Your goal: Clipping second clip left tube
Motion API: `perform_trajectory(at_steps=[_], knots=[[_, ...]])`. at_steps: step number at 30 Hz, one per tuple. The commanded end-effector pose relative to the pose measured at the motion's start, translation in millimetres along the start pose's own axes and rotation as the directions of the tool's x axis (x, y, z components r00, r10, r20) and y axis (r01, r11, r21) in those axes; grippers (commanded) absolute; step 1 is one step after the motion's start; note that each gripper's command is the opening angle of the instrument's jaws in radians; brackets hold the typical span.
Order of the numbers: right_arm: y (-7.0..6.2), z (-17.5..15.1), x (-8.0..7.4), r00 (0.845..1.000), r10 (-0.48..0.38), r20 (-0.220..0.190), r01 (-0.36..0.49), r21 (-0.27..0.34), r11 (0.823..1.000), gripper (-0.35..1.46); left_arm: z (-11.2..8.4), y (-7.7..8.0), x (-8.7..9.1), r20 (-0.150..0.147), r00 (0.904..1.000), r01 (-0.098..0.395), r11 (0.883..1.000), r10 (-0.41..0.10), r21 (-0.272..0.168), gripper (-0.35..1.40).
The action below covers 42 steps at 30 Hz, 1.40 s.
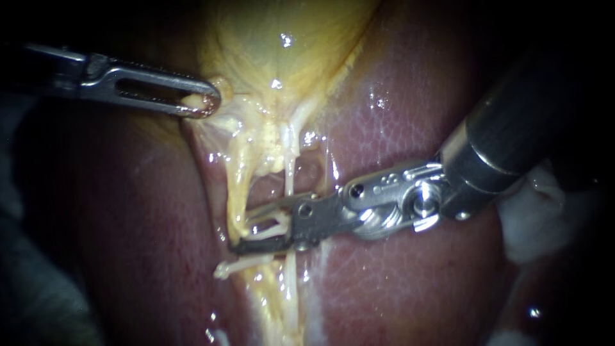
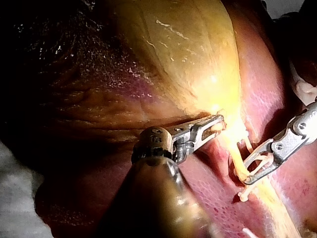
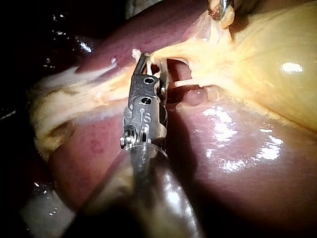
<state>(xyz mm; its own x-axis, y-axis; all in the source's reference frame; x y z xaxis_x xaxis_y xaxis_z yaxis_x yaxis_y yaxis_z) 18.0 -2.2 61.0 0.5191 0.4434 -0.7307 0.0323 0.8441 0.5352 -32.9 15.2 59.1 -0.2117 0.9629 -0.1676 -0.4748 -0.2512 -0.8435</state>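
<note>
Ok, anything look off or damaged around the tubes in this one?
Nothing clearly wrong. The right instrument has its end effector open around the left tube; close beside it what looks like a pale clip sits across the same tube. The left instrument grips the gallbladder. No tear or spill shows.

— The gallbladder (image 1: 282, 38)?
— Yellowish, smooth, wet and glossy, with bright glints.
— The liver (image 1: 397, 128) beside it?
— Dark red, finely mottled, slick and shiny too. The left tube (image 1: 236, 189) below the gallbladder is pale, stringy and moist.
— The instruments?
— The left instrument (image 1: 200, 104), at the gallbladder's edge, is bright polished metal. The right instrument (image 1: 240, 232), below the gallbladder, has duller grey metal jaws and a dark, half-glossy shaft.
— The white pad (image 1: 532, 218), well away from the gallbladder?
— Matt and soft; it looks like cloth.
</note>
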Motion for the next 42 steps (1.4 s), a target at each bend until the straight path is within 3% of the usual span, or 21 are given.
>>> perform_trajectory(at_steps=[1, 5, 10, 23, 31, 33, 42], knots=[[0.0, 0.0, 0.0, 1.000, -0.001, -0.003, 0.001, -0.001, 1.000, 0.04, 0.0, 0.0, 0.0, 0.000, 1.0000, 0.000, 1.000, 0.000, 0.000, -0.35], [0.0, 0.0, 0.0, 0.999, 0.027, -0.024, -0.027, 0.003, 1.000, 0.27, 0.0, 0.0, 0.0, 0.000, 1.0000, 0.000, 1.000, 0.000, 0.000, -0.35], [0.1, 0.1, 0.1, 0.997, 0.054, -0.051, -0.054, 0.010, 0.999, 0.42, -0.1, 0.0, 0.0, 0.000, 1.0000, 0.000, 1.000, 0.000, 0.000, -0.35], [0.3, -0.3, -0.3, 0.984, 0.164, -0.065, -0.162, 0.042, 0.986, 0.50, -0.2, 0.0, 0.0, 0.001, 1.0000, 0.000, 1.000, 0.000, -0.001, -0.35], [1.3, -0.9, -1.2, 0.941, 0.319, -0.113, -0.303, 0.141, 0.942, 0.50, -0.2, 0.0, 0.0, 0.001, 1.0000, 0.000, 1.000, 0.000, -0.001, -0.35], [1.6, -1.0, -1.7, 0.924, 0.362, -0.125, -0.340, 0.169, 0.925, 0.50, -0.2, 0.0, 0.0, 0.001, 1.0000, 0.000, 1.000, 0.000, -0.001, -0.35], [2.1, 0.0, -5.3, 0.884, 0.457, -0.098, -0.426, 0.233, 0.874, 0.50, -0.2, 0.0, 0.0, 0.001, 1.0000, 0.000, 1.000, 0.000, -0.001, -0.35]])
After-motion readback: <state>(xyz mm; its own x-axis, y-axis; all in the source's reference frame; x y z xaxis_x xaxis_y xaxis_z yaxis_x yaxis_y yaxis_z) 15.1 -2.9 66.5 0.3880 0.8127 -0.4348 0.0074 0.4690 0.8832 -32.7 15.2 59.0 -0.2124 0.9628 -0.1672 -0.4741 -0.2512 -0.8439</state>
